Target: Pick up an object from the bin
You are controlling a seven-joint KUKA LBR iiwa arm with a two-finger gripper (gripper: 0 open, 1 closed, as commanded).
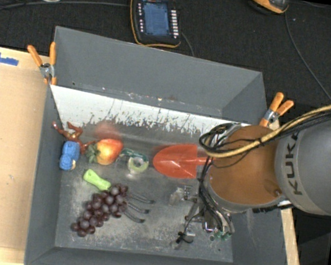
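Grey metal bin (pixel 156 74) holds bumpy purple grapes (pixel 101 209).

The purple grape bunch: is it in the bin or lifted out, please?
In: the grape bunch lies on the bin floor, apart from the end effector.

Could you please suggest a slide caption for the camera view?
Gripper inside the bin, right of the grapes, near the red scoop.

My gripper (pixel 188 232) lower right of centre, over bin (pixel 134 246) floor; grapes (pixel 101 208) left, red scoop (pixel 175 160) above.
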